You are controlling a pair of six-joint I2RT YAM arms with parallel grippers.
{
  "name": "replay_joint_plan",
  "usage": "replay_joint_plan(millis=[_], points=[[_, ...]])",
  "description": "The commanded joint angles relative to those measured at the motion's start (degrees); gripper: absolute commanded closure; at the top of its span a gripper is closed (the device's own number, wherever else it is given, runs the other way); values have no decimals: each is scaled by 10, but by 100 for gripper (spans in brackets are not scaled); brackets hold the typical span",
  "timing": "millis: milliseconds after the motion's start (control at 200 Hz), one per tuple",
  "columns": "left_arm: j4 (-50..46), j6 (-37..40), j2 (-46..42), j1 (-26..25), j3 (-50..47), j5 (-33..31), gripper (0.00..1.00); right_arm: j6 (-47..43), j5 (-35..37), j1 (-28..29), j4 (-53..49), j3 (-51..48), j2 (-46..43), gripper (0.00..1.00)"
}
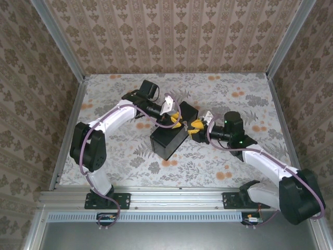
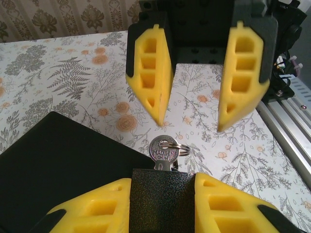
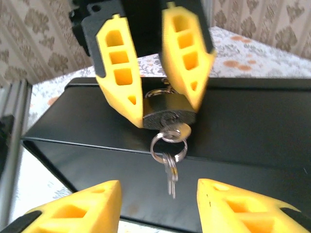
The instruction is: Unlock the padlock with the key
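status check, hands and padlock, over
Left hand shut on padlock. Key inserted, key ring hanging. Right hand open, facing key, not touching. Black box beside padlock, not blocking.

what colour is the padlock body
The padlock is black with a speckled finish, clearest in the left wrist view.

1 black box [image 1: 167, 144] on floral tabletop [image 1: 122, 156] — patterned walls [image 1: 171, 31]

We count one black rectangular box [image 1: 171, 136] and one floral-patterned worktop [image 1: 218, 166]. There is one dark, rough-textured metal padlock [image 3: 167, 112], one silver key [image 2: 164, 150] in its keyhole and one steel split ring [image 3: 167, 145]. More small keys [image 3: 171, 177] hang overlapping; we cannot tell their number. We count two white robot arms, left arm [image 1: 109, 122] and right arm [image 1: 265, 161], and two yellow-fingered grippers, left gripper [image 1: 176, 119] and right gripper [image 1: 196, 126].
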Motion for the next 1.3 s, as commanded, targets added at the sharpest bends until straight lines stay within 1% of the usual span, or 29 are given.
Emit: replay_joint_plan(millis=[0,55,150,375,565,750,820,865,1045,1105,1175,1295], points=[[-8,13,-16,5,4,34,78,-117,40,17,77,10,14,54],[-10,15,-17,6,4,35,78,-128,67,25,104,2,21,52],[-12,16,-17,7,7,36,78,-164,102,42,96,5,26,52],[-8,15,-14,7,6,40,78,-186,126,52,115,10,40,54],[-5,14,-16,7,5,39,79,-188,121,57,116,16,45,66],[-5,12,-15,7,5,41,79,-184,125,66,125,16,41,70],[-6,12,-15,7,5,41,79,-181,126,67,131,16,39,75],[-6,13,-15,7,5,42,79,-182,123,66,122,19,39,79],[-6,12,-15,6,6,42,79,-182,110,67,95,31,34,86],[-7,12,-15,5,5,41,79,-177,106,68,83,36,29,85],[-8,12,-14,4,7,40,79,-178,119,72,63,40,21,77],[-13,14,-12,5,9,39,80,-202,151,74,54,34,7,69]])
